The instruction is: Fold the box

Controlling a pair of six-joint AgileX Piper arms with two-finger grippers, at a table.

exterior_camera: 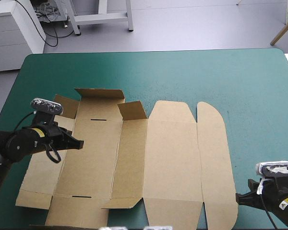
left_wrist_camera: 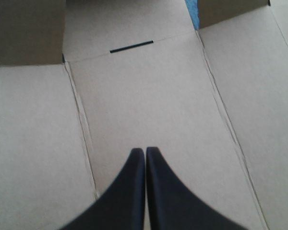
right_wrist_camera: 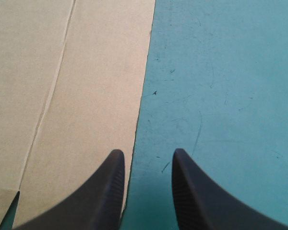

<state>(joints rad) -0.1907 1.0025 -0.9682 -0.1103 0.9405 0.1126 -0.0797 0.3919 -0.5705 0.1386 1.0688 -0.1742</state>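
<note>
"Across the near half of the worktop (exterior_camera: 182, 72), what lies there?"

"The box (exterior_camera: 173, 158), as a cut sheet of brown board, opened out almost flat on the teal-green cover (exterior_camera: 249, 81). It runs from near the worktop's left edge to past the middle, and its near end reaches the near edge."

"Almost flat?"

"Two small flaps at the far end are tilted up: one at the far left corner (exterior_camera: 66, 106), one beside the tall far panel (exterior_camera: 133, 109). The wide end flap between them is tilted up too. Most of the rest lies level, creases showing."

"And the left jaws?"

"Pressed together, the two black fingers (left_wrist_camera: 129, 191) meeting in one point, with nothing between them. They are over the panel second from the sheet's left edge, aimed along it at a thin dark slit (left_wrist_camera: 131, 46) in the board ahead. Whether the tips touch the board, I cannot tell."

"The right jaws?"

"Spread apart, low at the worktop's near right corner. They straddle the sheet's right edge: one finger (right_wrist_camera: 105, 191) over brown board, the other (right_wrist_camera: 197, 191) over bare cover. They grip nothing."
</note>
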